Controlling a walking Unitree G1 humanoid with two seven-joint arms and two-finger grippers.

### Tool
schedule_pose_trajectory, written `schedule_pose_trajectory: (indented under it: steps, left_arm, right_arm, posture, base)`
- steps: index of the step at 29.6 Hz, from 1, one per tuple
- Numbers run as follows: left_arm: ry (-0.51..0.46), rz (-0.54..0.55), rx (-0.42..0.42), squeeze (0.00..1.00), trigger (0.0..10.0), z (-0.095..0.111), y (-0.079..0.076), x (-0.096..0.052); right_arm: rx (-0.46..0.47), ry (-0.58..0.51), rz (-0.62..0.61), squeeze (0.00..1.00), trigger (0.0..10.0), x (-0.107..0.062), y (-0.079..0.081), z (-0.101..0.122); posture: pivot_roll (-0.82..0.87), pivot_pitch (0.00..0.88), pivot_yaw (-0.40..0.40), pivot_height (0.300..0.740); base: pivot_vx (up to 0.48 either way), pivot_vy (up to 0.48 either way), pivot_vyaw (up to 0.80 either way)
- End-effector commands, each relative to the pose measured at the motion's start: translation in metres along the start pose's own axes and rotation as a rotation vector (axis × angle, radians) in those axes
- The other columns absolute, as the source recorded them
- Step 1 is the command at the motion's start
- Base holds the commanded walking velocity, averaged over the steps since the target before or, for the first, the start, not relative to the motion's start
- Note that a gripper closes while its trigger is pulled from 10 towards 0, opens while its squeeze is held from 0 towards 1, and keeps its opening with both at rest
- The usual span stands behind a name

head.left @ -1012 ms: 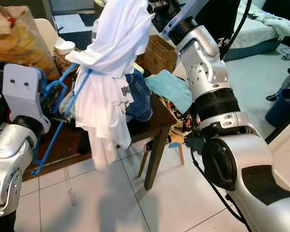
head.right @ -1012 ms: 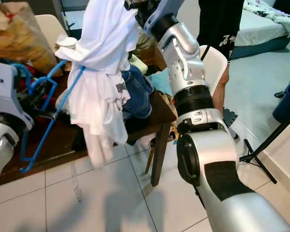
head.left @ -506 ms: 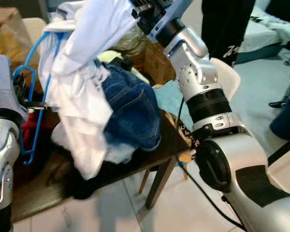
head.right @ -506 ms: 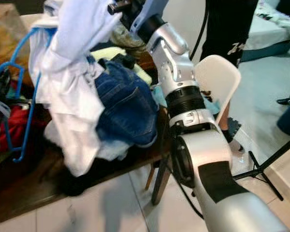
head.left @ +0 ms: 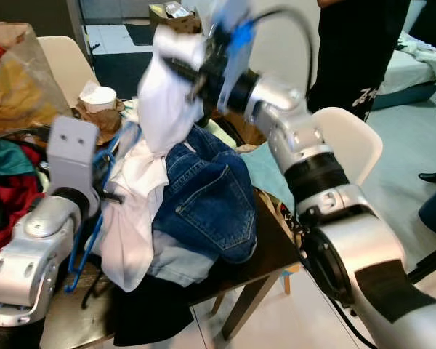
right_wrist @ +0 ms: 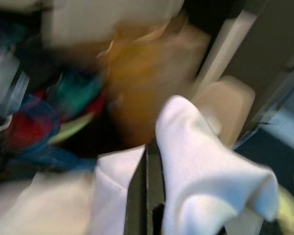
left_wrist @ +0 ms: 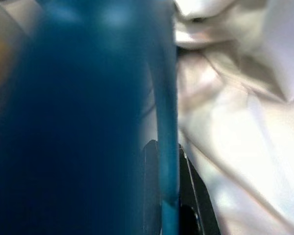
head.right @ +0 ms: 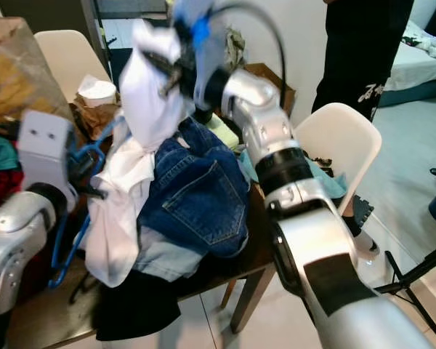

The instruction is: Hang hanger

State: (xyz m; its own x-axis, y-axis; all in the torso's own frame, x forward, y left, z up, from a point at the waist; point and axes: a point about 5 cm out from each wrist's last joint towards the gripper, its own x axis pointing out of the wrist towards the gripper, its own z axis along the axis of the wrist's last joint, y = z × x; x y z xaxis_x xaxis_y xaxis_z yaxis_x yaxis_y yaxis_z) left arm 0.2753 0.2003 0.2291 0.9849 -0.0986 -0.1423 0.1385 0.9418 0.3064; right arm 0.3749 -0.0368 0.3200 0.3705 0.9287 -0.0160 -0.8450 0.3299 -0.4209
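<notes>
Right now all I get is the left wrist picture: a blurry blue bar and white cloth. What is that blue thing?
Observer: A blue hanger, pinched by the left gripper beside a clothes pile on a wooden table.
Operator: And the white cloth?
Observer: A white shirt; the right gripper holds its top bunched up above the table.
Operator: Anything underneath it?
Observer: Blue jeans lie on the pile, partly under the shirt's hanging end.
Operator: Anyone nearby?
Observer: A person in dark clothes stands behind a white chair.

right tool [head.left: 192,73] motion-blurred, blue hanger [head.left: 83,240] mostly hidden
</notes>
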Motion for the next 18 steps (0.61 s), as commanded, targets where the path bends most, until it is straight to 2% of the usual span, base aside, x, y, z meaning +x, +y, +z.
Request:
schedule_pose_trajectory:
  steps: [1, 3, 6, 8, 10, 11, 12, 14, 17, 18]
  left_arm:
    - [0.144, -0.185, 0.023, 0.00, 10.0, -0.016, -0.019, -0.007]
    - [0.197, -0.328, 0.063, 0.00, 10.0, -0.017, -0.021, -0.023]
    - [0.199, -0.366, 0.072, 0.00, 10.0, -0.015, -0.020, -0.028]
    - [0.174, -0.453, 0.138, 0.00, 10.0, -0.004, -0.010, -0.045]
    - [0.174, -0.453, 0.138, 0.00, 10.0, -0.004, -0.010, -0.045]
    - [0.170, -0.476, 0.175, 0.00, 10.0, 0.001, -0.004, -0.053]
    - [0.156, -0.497, 0.233, 0.00, 10.0, 0.012, 0.009, -0.067]
    - [0.146, -0.501, 0.246, 0.00, 10.0, 0.017, 0.014, -0.072]
    - [0.032, -0.526, 0.265, 0.00, 10.0, 0.041, 0.024, -0.088]
    - [0.032, -0.526, 0.265, 0.00, 10.0, 0.041, 0.024, -0.088]
  right_arm:
    - [-0.002, 0.095, 0.072, 0.00, 10.0, -0.008, 0.004, -0.010]
    - [0.002, 0.145, 0.068, 0.00, 10.0, -0.012, 0.003, -0.017]
    - [0.003, 0.154, 0.058, 0.00, 10.0, -0.013, 0.002, -0.018]
    - [0.048, 0.148, 0.025, 0.02, 10.0, -0.012, 0.001, -0.020]
    - [0.048, 0.148, 0.025, 0.02, 10.0, -0.012, 0.001, -0.020]
    - [0.077, 0.141, 0.010, 0.79, 10.0, -0.012, 0.000, -0.020]
    - [0.113, 0.136, -0.010, 1.00, 10.0, -0.013, 0.000, -0.021]
    - [0.120, 0.135, -0.016, 1.00, 10.0, -0.013, -0.001, -0.021]
    - [0.151, 0.125, -0.007, 1.00, 10.0, -0.016, 0.001, -0.021]
    - [0.151, 0.125, -0.007, 1.00, 10.0, -0.016, 0.001, -0.021]
  posture:
    - [0.00, 0.074, -0.055, 0.736]
    - [0.00, 0.071, -0.052, 0.736]
    - [0.00, 0.071, -0.052, 0.736]
    - [0.00, 0.066, -0.051, 0.736]
    - [0.00, 0.066, -0.051, 0.736]
    - [0.00, 0.065, -0.051, 0.736]
    - [0.01, 0.061, -0.051, 0.736]
    - [0.01, 0.061, -0.051, 0.736]
    - [0.02, 0.058, -0.052, 0.736]
    - [0.02, 0.058, -0.052, 0.736]
  base:
    - [0.000, 0.000, 0.00]
    - [0.000, 0.000, 0.00]
    - [0.000, 0.000, 0.00]
    - [0.000, 0.000, 0.00]
    - [0.000, 0.000, 0.00]
    - [0.000, 0.000, 0.00]
    - [0.000, 0.000, 0.00]
    - [0.000, 0.000, 0.00]
    - [0.000, 0.000, 0.00]
    - [0.000, 0.000, 0.00]
